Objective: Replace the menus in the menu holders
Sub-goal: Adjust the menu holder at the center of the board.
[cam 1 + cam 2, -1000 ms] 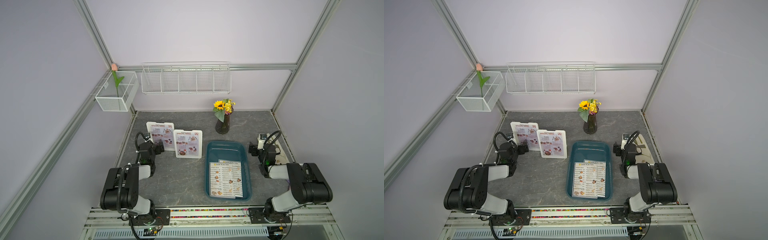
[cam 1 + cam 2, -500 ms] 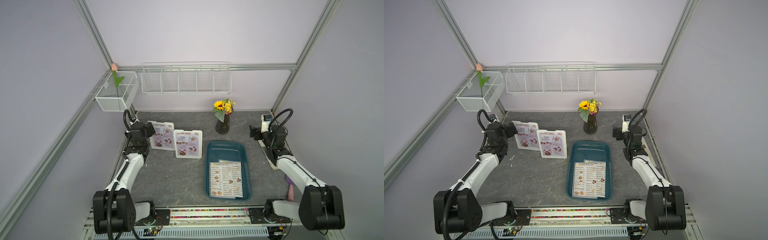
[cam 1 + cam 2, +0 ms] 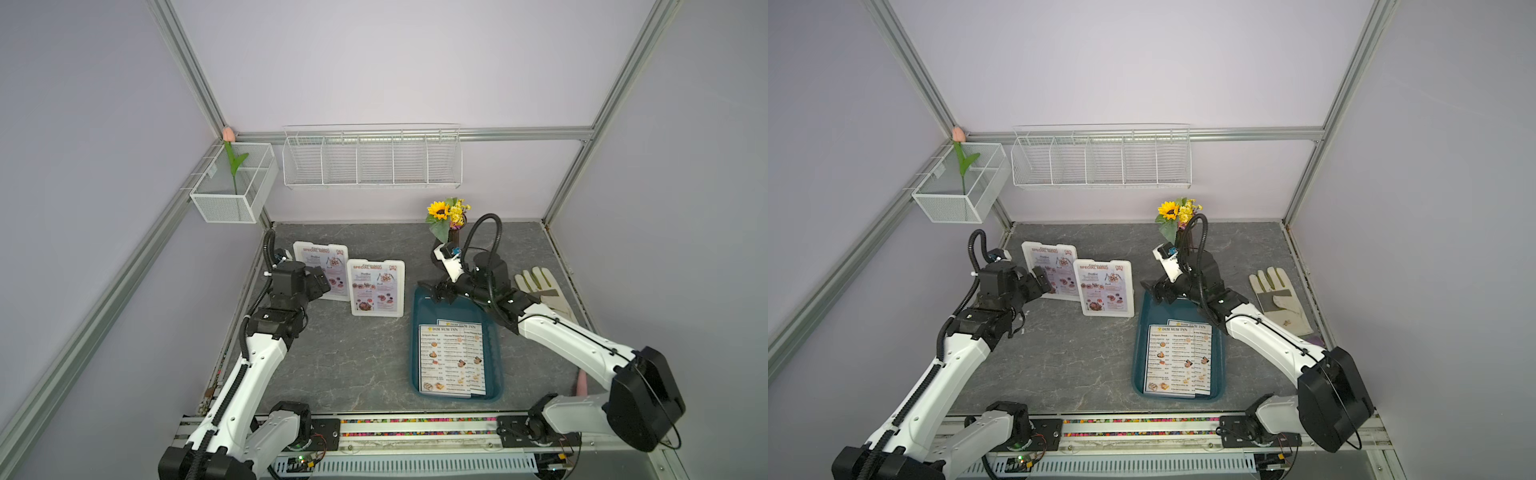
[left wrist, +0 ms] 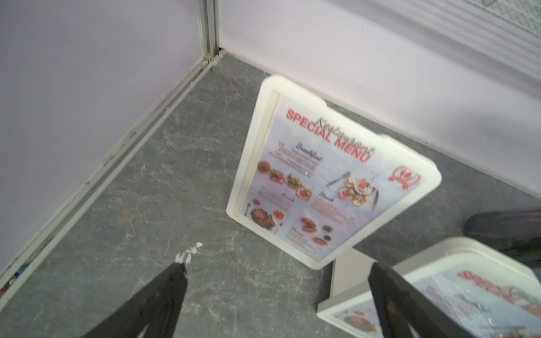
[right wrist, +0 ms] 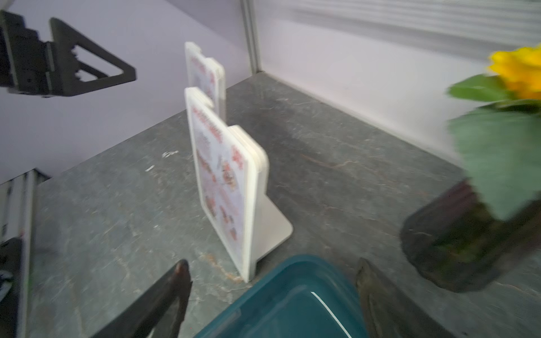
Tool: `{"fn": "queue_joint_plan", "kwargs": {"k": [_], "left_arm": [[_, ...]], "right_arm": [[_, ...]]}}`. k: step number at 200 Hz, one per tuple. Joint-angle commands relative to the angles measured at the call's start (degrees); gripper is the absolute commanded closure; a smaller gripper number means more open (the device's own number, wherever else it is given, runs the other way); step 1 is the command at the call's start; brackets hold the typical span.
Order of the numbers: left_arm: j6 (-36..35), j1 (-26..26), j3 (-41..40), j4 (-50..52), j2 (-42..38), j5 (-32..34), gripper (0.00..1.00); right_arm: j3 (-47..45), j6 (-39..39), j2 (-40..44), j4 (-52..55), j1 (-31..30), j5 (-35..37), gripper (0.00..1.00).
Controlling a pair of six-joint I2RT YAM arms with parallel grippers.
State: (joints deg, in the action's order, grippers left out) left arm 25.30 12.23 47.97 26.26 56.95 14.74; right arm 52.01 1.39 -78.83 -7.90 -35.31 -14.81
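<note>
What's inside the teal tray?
Two white DIM SUM INN menus lie in the teal tray, the top one covering most of the other. Anything beneath them is hidden.

The menu holders (image 3: 376, 314) are white, their menus (image 3: 377, 289) pinkish with red headings, the tray (image 3: 428, 311) dark teal.

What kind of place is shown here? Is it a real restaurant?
Most likely a robot test booth dressed as a restaurant table, not a real one: plain walls on a metal frame, a robot arm on each side, and menu holders and flowers on the tabletop.
</note>
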Motion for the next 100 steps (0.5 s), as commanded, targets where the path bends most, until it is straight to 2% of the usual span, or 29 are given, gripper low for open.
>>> {"fn": "queue_joint_plan", "kwargs": {"k": [1,42,100], "left_arm": [[5.39,2.82,-3.73,6.15,-1.05,-0.41,0.02],[6.86,8.51,-6.93,3.59,-1.2,-0.35,0.02],[7.79,9.1,-6.9,-2.52,4.2,-3.56,0.03]], "right_arm": [[1.75,1.43,-4.12,-0.44,-2.77,-1.85,0.1],[4.69,0.5,-12.49,-4.78,-3.42,-2.23,0.1],[8.43,-1.12,-20.08,-9.7,-4.35,-5.37,0.08]]}}
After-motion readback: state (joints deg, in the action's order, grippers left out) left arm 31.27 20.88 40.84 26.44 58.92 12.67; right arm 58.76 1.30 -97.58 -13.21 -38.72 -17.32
